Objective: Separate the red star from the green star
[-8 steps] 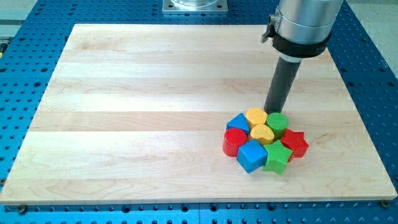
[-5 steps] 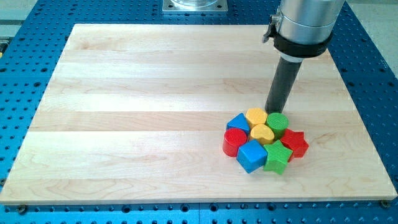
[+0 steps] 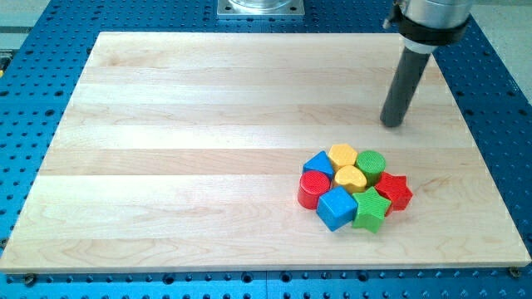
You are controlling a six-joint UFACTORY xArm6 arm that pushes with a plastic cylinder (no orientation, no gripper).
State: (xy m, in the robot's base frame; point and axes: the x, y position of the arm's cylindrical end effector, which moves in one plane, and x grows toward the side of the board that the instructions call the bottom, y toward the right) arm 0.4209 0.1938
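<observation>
Red star (image 3: 394, 192) touching green star (image 3: 371, 211), cluster's right edge, lower right of surface (image 3: 183, 141); my tip (image 3: 391, 124) low behind the cluster, no hand fitted; risk: careless push drags both stars together.

Lab bench: blue perforated table (image 3: 490, 100), wooden board (image 3: 191, 149).
</observation>
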